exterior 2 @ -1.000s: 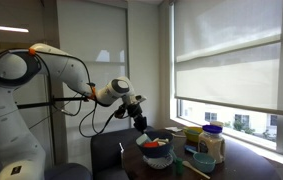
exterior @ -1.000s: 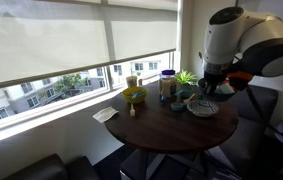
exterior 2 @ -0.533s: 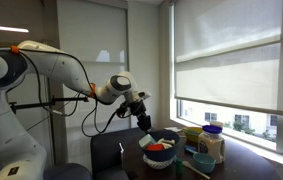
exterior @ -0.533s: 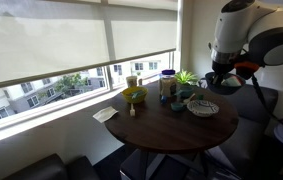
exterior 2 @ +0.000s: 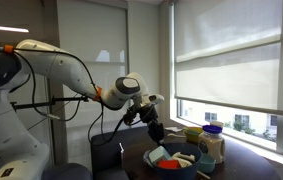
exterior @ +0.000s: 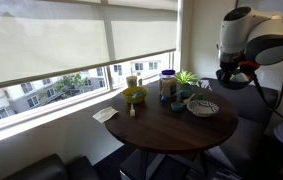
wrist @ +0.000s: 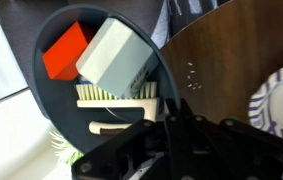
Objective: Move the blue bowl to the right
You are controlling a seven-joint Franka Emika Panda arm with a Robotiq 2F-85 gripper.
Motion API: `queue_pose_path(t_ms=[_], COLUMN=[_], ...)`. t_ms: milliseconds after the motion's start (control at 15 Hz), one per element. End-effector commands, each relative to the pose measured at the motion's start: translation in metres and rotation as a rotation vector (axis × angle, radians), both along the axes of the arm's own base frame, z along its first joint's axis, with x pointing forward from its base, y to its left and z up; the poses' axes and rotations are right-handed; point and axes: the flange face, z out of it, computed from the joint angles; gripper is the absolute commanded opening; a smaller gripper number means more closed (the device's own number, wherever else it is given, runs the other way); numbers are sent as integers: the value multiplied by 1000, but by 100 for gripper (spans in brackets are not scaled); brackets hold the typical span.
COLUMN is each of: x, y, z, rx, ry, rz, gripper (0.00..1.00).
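The hand (wrist: 171, 114) gripped the rim of the blue bowl (wrist: 56, 115), round, deep and dark, holding a red block (wrist: 66, 50), a grey block (wrist: 119, 55) and a brush (wrist: 116, 95), raised beside the tabletop (wrist: 221, 70) edge.

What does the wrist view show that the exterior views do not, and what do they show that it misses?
Only the wrist view: close detail inside the blue bowl, such as the bristles of the brush. Only the exterior views: the robot arm, the windows and a yellow-green bowl. Shared: the bowl, the patterned dish and the wooden table.
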Motion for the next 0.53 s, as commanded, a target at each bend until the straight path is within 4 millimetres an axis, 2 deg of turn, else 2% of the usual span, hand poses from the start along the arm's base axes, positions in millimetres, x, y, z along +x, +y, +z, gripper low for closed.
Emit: queue_pose_path(t_ms=[0,267,333,467], x=[0,4,8,9], y=[-57,-106,-115,-119], z=[9,19,20,14], rx=[-72,18,82,208], ry=[-63,-252,-277,-220], rz=[98,220,233,257], gripper=[1,1,1,1])
